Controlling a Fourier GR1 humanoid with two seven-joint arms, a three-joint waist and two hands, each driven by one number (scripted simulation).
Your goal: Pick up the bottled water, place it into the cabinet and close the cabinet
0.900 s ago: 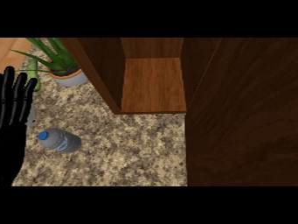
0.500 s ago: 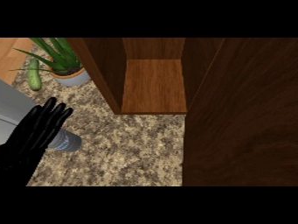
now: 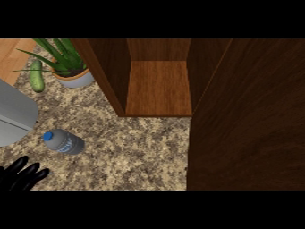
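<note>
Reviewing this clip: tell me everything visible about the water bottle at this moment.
The bottle is small, of clear bluish plastic, with a blue cap at its upper-left end. It lies on its side on the speckled counter, tilted diagonally, cap pointing up-left toward the grey forearm. Nothing grips it: the left hand is below and left of it, apart. The open cabinet stands up and to its right.

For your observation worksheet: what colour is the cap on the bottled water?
Blue; the bottled water lies on the speckled counter, seen in the head view.
</note>
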